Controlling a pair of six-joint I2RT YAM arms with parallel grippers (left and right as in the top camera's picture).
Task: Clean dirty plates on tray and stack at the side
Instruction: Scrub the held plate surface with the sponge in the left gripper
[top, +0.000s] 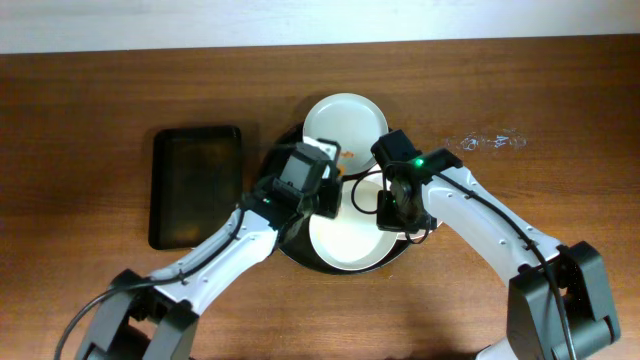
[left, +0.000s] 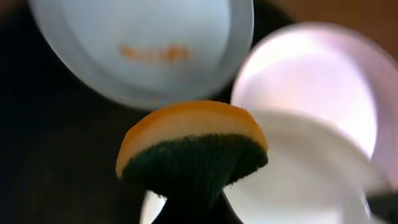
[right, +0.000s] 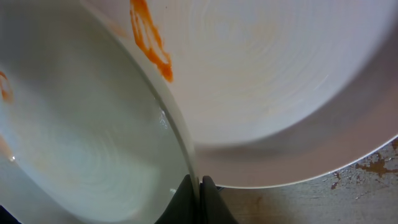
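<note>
Three white plates lie on the round black tray (top: 400, 252): a far one (top: 345, 122), a near one (top: 348, 242) and a middle one (top: 368, 190) partly under the arms. My left gripper (top: 322, 168) is shut on an orange-and-green sponge (left: 193, 149) and holds it above the tray, near a plate with an orange smear (left: 143, 50). My right gripper (right: 199, 186) is shut on the rim of a smeared plate (right: 81, 130), which is tilted up against another plate (right: 267, 74) marked with an orange streak.
A smaller rectangular black tray (top: 196, 187) lies left of the round tray. Bare wooden table (top: 520, 110) runs to the right and behind. Both arms cross over the round tray's middle.
</note>
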